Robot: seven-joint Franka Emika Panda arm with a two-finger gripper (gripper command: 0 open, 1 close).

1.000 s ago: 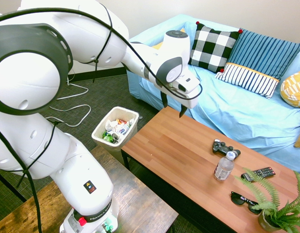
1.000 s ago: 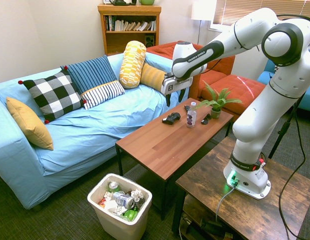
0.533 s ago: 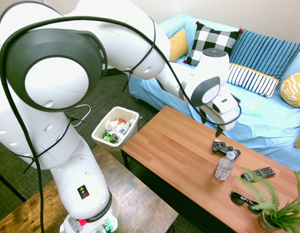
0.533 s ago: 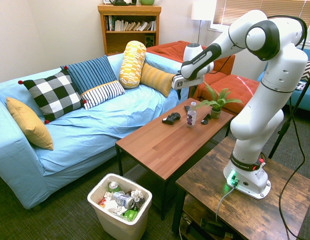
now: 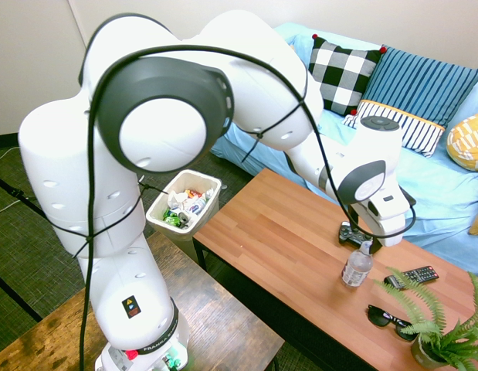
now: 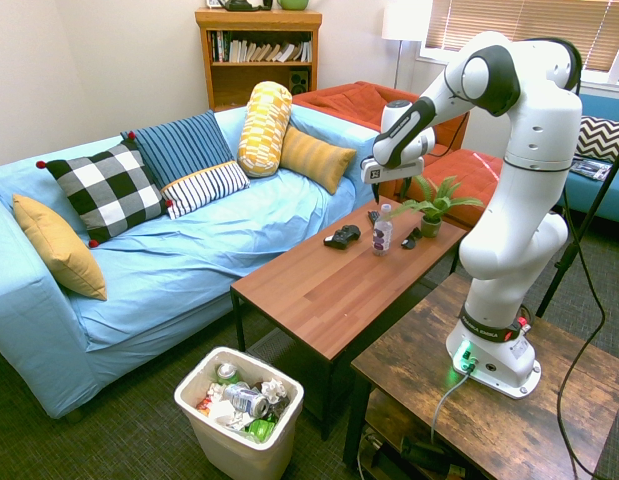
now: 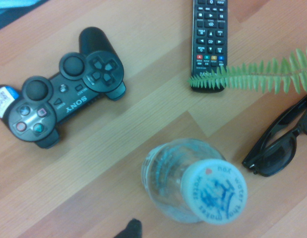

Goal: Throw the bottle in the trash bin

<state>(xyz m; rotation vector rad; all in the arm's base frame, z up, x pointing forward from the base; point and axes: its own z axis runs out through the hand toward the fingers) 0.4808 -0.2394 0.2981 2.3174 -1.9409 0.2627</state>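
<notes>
The bottle point(image 5: 356, 267), clear with a white cap, stands upright on the wooden coffee table point(image 5: 277, 239) near its sofa-side end. My gripper point(image 5: 371, 244) hangs just above the cap, open and holding nothing. From the other side the gripper point(image 6: 388, 194) is directly over the bottle point(image 6: 382, 231). In the wrist view the bottle point(image 7: 193, 188) shows from above, close by, with blue print on its cap. The trash bin point(image 5: 157, 216), white and part full of rubbish, stands on the floor off the table's other end; the second exterior view has the trash bin point(image 6: 281, 442) near its lower edge.
Around the bottle lie a black game controller point(image 5: 350, 234), a remote point(image 5: 411, 275), black sunglasses point(image 5: 389, 318) and a potted fern point(image 5: 447, 332). The blue sofa point(image 6: 169, 270) runs along the table's far side. A darker wooden table point(image 6: 469, 400) bears the arm.
The arm has swung along the table from its middle to the bottle's end and come down, so the gripper now hangs just above the bottle. The bottle has not moved.
</notes>
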